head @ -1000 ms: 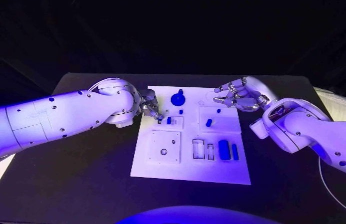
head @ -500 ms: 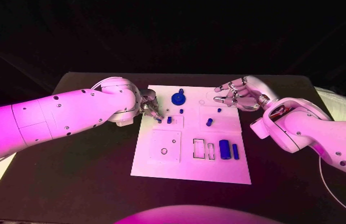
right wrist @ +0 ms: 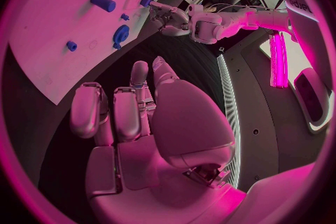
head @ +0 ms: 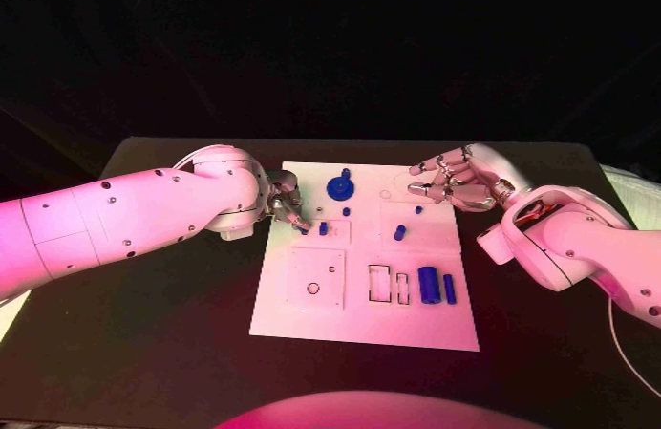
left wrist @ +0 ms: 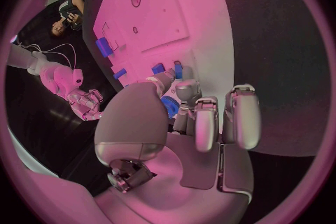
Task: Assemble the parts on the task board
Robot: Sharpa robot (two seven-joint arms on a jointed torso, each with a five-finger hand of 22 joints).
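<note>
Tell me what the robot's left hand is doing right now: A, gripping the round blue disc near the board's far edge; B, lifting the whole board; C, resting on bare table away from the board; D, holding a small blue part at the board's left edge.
D: the left hand pinches a small blue part in its fingertips at the left edge of the task board.

Head camera looks down over task board (head: 365, 305); both wrist fisheyes, close, share it.

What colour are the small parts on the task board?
Blue parts, clearest in the head view.
</note>
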